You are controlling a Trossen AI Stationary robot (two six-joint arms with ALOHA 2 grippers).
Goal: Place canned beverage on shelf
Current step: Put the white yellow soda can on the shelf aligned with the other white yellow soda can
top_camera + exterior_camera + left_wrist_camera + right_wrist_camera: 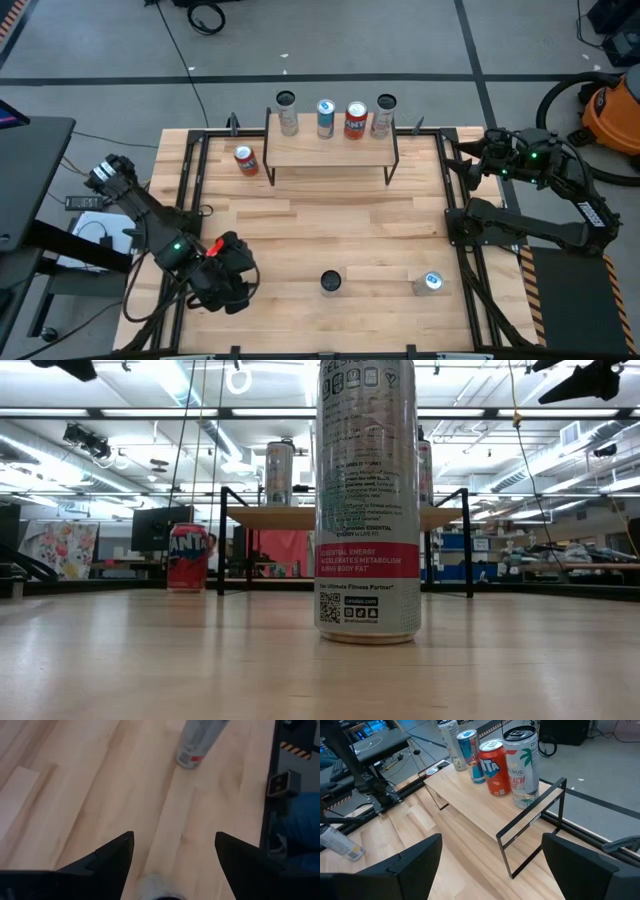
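A tall silver can stands nearest on the smooth pale-wood table. The left gripper, jaws wide and empty, hovers to its left. The right gripper, also wide, waits beside the shelf, whose light board on thin black legs carries four upright cans.

Light-wood worktop with pale plank grain. Shelf light wood on thin black legs. On it: silver can, blue can, orange-red can with white lettering, white can with palm print. Beside the shelf, red can. Nearest tall can silver with pink band, QR code. Black fingers.
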